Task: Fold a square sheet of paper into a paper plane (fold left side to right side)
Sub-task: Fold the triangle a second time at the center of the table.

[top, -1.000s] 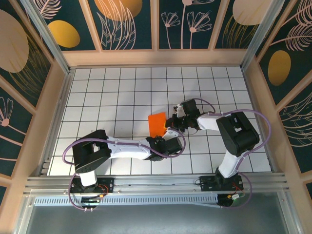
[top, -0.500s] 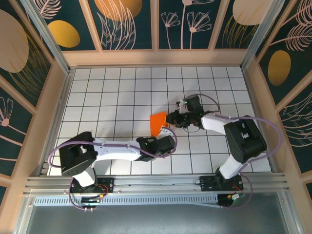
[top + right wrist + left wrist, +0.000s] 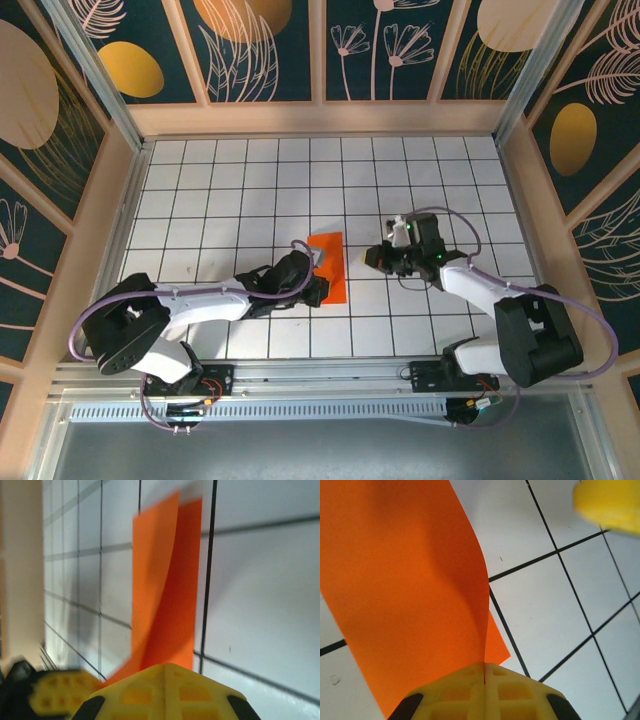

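The left hand (image 3: 485,666) is pressed together, pinching the near edge of the thin bright orange sheet of paper (image 3: 330,262), whose smooth top layer curls upward. The sheet lies as a narrow doubled strip on the white gridded surface (image 3: 220,190), long axis pointing away from the arm bases, with the right hand (image 3: 165,669), pressed together and empty, just to its right.
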Robot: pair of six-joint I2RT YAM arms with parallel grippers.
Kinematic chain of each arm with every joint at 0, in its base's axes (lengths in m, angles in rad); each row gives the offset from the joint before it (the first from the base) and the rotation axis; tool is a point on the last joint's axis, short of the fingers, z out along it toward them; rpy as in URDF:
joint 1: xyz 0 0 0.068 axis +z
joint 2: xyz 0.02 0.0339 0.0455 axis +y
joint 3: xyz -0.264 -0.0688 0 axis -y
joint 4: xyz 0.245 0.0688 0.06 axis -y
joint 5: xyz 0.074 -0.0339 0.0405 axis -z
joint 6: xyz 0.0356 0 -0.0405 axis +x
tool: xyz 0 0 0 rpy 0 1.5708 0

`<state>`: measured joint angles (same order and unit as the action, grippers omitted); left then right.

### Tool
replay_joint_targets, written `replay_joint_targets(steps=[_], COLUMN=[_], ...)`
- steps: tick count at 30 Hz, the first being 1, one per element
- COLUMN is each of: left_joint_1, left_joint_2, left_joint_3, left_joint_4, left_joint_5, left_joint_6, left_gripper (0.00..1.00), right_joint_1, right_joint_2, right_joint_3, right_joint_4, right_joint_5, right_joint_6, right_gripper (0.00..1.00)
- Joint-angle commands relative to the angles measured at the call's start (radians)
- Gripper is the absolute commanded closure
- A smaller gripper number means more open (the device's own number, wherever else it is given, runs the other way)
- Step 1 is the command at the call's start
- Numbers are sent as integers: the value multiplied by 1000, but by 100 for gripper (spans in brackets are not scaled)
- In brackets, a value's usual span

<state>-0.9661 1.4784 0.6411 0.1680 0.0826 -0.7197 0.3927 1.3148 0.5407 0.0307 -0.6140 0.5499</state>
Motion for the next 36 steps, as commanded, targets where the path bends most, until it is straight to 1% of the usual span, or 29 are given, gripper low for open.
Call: replay_joint_targets(steps=[1, 7, 12, 20, 28, 36], left_joint_1=[27, 65, 76, 80, 96, 130], left_joint_2=[-7, 10, 11, 22, 36, 43], left_joint_3=[-18, -42, -52, -57, -44, -35], left_joint_4=[119, 157, 159, 159, 116, 64], left_joint_5=[146, 181, 183, 183, 192, 200], left_joint_6=[-64, -105, -109, -98, -51, 2], left_gripper=[100, 100, 100, 100, 100, 100], right_joint_1=[75, 219, 258, 265, 265, 266], right_joint_2=[-22, 51, 119, 182, 220, 236], right_joint_3=[-37, -76, -74, -47, -41, -36], right_joint_4=[31, 139, 174, 93, 25, 19], right_joint_5=[-7, 55, 85, 120, 149, 149], right_joint_6=[18, 111, 131, 101, 73, 61], right_gripper=[100, 100, 100, 100, 100, 100])
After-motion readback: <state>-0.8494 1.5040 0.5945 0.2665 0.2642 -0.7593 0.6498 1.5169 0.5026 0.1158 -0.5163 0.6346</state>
